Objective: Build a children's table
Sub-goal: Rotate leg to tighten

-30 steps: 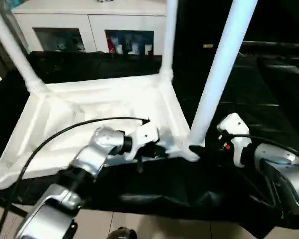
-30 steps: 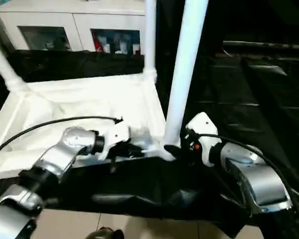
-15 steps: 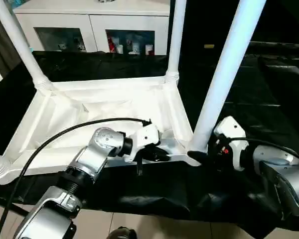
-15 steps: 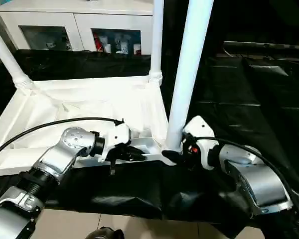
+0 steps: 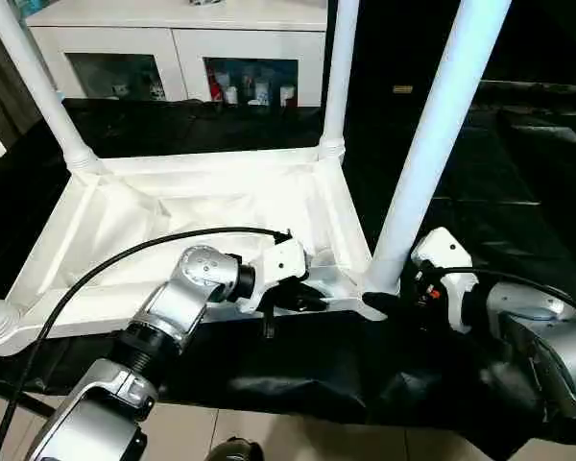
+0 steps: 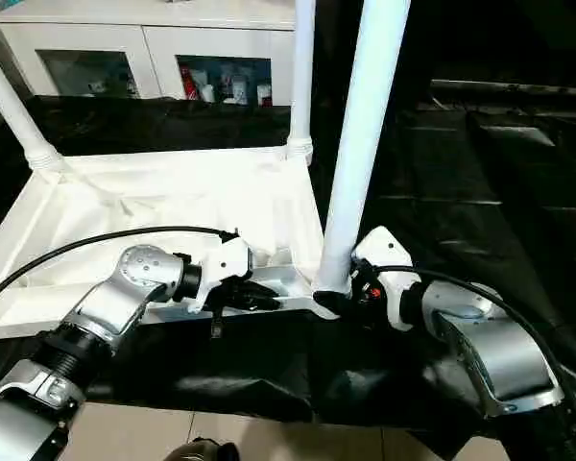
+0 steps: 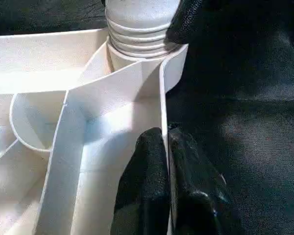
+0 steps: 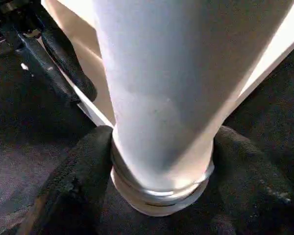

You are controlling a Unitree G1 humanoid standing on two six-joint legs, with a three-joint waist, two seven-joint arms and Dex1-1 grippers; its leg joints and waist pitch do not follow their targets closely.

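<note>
Upside-down children's table (image 5: 202, 206) lies w/ its square top flat on the counter (image 5: 518, 163), ribbed underside facing up, so the corner sockets are open to take legs. Legs stand up from the corners; the near-right leg (image 5: 432, 134) rises from the corner closest to the robot's right arm. Left claw (image 7: 167, 161) is closed, pinching the thin near rim wall of the tabletop: one black finger inside the wall, one outside. Judging by that, it's there to steady the top so it can't spin or slide while a leg gets turned. Right claw (image 8: 161, 191) sits around the base of the near-right leg, a black pad on each side of the tube just above the ribbed threaded collar, gripping it or very nearly so; pads look in contact w/ the tube. Likely purpose: twist the leg down into its socket. Thread rings are visible above the socket in the left wrist view, so the leg prob. isn't fully seated yet. Counter is draped in black wrinkled cloth, hanging over the near edge; pale tiled floor (image 5: 269, 437) shows below. Behind the counter, a white cabinet (image 5: 173, 58) w/ glass-fronted shelves holding small colourful items; rest of the room to the right is dark.
</note>
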